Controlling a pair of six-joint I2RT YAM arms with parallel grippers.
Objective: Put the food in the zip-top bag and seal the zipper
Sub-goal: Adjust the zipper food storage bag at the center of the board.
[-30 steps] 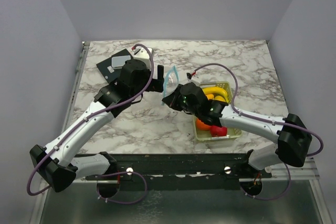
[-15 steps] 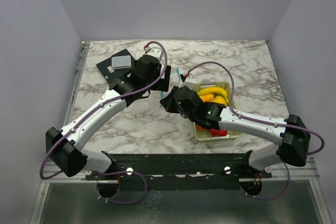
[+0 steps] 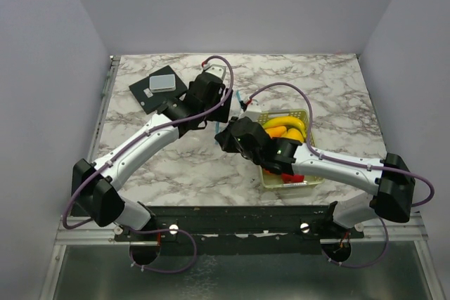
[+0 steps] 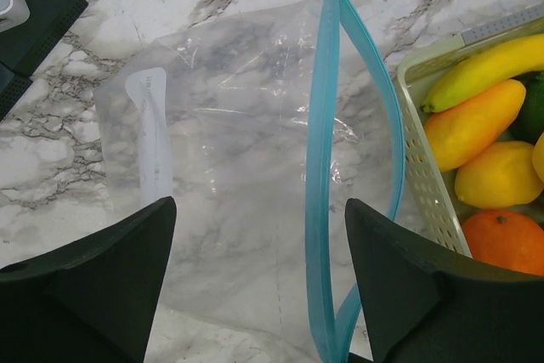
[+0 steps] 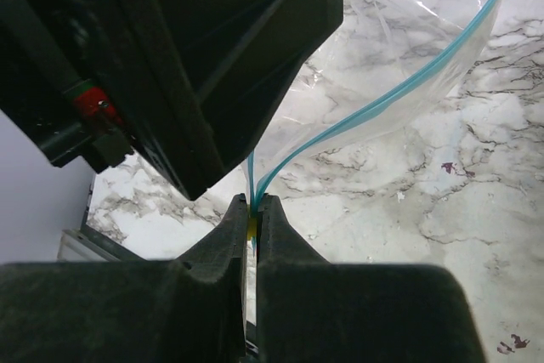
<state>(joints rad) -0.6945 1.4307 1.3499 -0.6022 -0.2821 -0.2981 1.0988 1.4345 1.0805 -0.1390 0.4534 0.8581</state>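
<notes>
So the right tool [image 5: 253,210] is pressed together, pinching the light blue zipper strip [image 4: 316,167] at the near end of the clear floppy plastic bag [image 4: 229,116]. The bag hangs from the right tool over the marble bench [image 3: 337,89] with its mouth gaping. Just right of it, the pale green mesh basket [image 4: 422,167] holds the glossy toy fruits [image 4: 472,121]. The left tool [image 4: 259,218] hangs above the bag, spread wide.

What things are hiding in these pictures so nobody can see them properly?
Top view: the zip-top bag is nearly all hidden under the left gripper and right gripper; only a blue sliver shows.
Top view: the red fruit sits partly under the right arm.
Left wrist view: the basket is cut off by the right edge, a green piece with it.
Right wrist view: the left gripper's body hides part of the zipper.
</notes>
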